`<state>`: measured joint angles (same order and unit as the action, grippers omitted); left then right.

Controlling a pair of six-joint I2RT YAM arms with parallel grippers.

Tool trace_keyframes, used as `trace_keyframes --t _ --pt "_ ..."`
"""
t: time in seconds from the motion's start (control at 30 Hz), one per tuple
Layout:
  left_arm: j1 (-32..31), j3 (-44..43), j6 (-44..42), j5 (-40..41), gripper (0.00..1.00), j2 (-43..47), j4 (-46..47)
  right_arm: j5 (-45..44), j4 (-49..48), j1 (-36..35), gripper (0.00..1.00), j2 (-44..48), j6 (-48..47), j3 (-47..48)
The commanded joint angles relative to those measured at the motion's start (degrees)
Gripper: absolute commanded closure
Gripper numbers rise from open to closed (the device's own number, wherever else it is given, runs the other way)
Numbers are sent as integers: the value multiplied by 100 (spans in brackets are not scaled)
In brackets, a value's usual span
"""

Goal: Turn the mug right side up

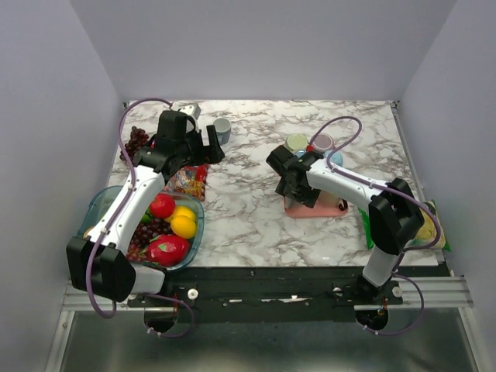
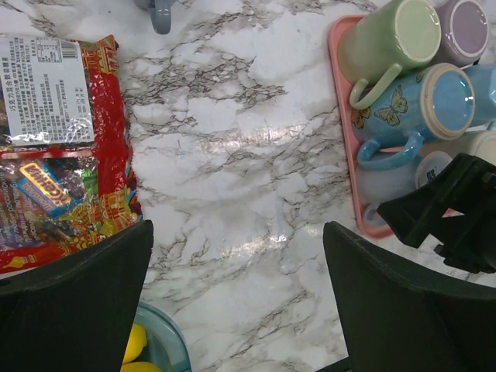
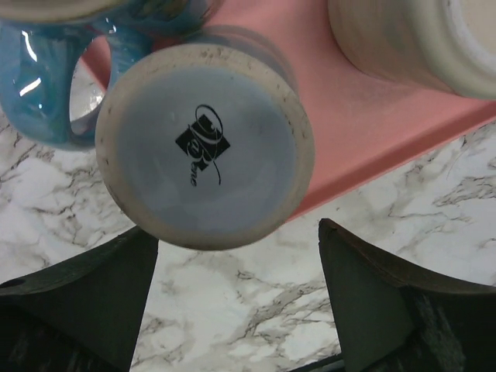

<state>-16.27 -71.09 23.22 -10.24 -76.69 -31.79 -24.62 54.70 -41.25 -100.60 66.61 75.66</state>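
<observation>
The top camera sits above and behind the arm bases and looks down and forward, taking in the whole table from near edge to far edge. The left wrist camera hangs fairly high over the far left part of the table, facing almost straight down, with its own fingers along the bottom. It catches the snack bag on one side and the pink tray on the other, both also visible from the top. The right wrist camera looks down from very close at the tray's near edge, an upside-down mug large in its view. Both wrist views share the tray and the blue mug.
</observation>
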Motion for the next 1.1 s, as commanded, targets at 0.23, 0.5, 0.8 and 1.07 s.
trace_keyframes --t 0.23,0.5,0.8,1.07 --pt "-25 174 -72 13 1 303 94 -737 -187 -32 43 -162 -51 160" --pt "-34 280 -55 -48 1 259 147 -676 -205 -32 47 -171 -95 2" --pt "-25 368 -46 -39 1 268 182 -772 -310 -32 32 22 -52 -411" --pt "-34 403 -28 -31 1 233 208 -1071 -310 -76 46 216 -174 -604"
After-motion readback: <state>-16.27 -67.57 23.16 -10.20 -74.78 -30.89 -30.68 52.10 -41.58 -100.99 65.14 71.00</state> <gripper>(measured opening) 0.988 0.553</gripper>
